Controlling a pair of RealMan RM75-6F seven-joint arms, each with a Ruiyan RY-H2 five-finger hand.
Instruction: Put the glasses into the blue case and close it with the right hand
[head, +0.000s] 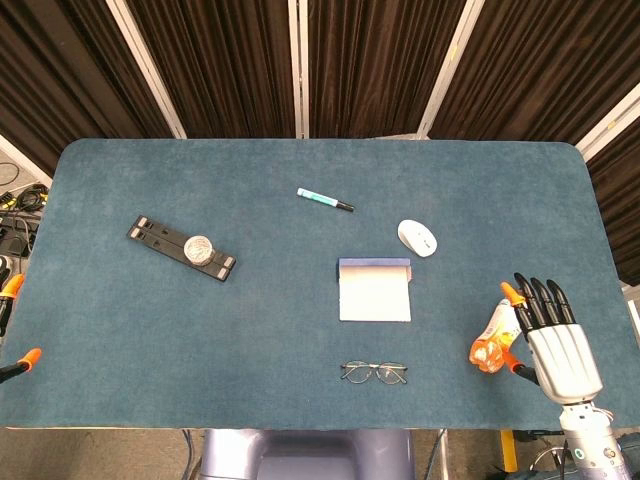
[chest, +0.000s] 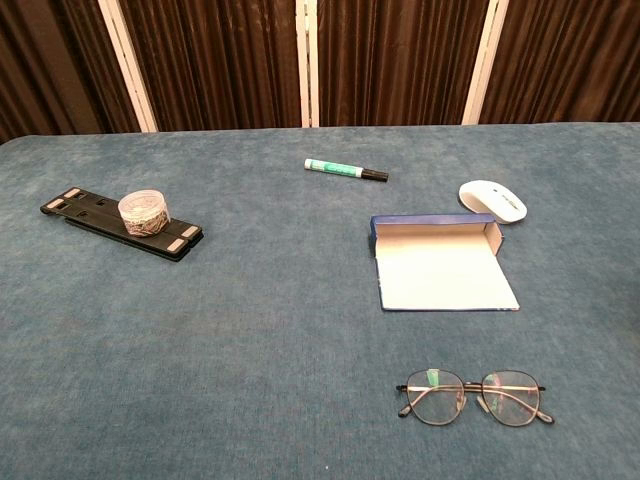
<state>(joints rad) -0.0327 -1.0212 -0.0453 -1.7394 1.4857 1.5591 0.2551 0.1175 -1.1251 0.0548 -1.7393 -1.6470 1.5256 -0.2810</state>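
The glasses (head: 374, 373) (chest: 475, 397), thin dark wire frames with round lenses, lie near the table's front edge. Just behind them the blue case (head: 375, 290) (chest: 440, 265) lies open, its pale lining facing up. My right hand (head: 556, 335) is at the front right corner, well to the right of both. Its fingers are stretched out and apart and hold nothing. It shows only in the head view. Of my left hand, only two orange-tipped bits (head: 28, 356) peek in at the left edge of the head view.
A white mouse (head: 418, 237) (chest: 492, 200) sits behind the case to the right. A green marker (head: 324, 199) (chest: 345, 169) lies further back. A black stand with a small jar (head: 199, 247) (chest: 143, 212) is at the left. An orange-and-white object (head: 490, 340) lies beside my right hand.
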